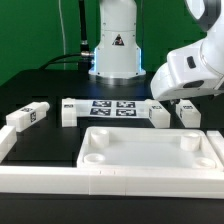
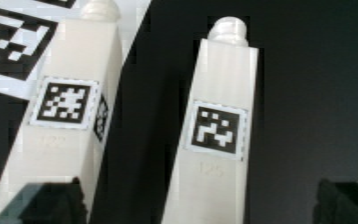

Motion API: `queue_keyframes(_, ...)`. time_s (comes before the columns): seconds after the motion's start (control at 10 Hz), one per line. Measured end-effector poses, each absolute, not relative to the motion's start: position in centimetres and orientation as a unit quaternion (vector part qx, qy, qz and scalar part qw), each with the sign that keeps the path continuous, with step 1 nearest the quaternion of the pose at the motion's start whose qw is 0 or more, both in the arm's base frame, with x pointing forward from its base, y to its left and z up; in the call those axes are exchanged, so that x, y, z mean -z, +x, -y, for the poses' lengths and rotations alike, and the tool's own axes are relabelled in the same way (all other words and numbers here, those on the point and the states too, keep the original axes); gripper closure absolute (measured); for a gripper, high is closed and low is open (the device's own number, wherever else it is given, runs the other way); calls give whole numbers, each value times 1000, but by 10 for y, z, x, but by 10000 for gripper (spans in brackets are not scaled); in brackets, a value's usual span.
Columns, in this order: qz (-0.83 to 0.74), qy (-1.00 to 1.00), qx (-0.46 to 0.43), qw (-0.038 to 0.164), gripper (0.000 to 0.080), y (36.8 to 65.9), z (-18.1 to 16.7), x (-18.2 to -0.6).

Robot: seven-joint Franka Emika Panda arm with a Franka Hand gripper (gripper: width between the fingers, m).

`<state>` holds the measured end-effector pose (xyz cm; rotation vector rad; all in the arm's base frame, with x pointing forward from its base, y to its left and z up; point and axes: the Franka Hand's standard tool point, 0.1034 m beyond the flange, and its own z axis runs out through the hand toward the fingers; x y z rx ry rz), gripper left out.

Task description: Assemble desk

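Gripper [image 2: 194,203] wide open, empty, over one desk leg [image 2: 226,130]; a finger [image 2: 37,205] overlaps the neighbouring leg [image 2: 66,120], may hit it descending.

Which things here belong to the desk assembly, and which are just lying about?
Part of the job:
- desk panel
- four legs
- gripper, open over the two legs on the exterior view's right

Just there:
- marker board
- white rails
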<state>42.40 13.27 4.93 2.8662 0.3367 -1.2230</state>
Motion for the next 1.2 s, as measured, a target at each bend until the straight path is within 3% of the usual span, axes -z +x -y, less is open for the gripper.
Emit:
queue_keyframes(0.2,-92,911,402,19,150,418,-130,-41)
queue_keyframes(0.5,-93,878,469,24,150,410,-128,-40)
queue_keyframes(1.2,-92,876,473,18,150,409,-140,-26)
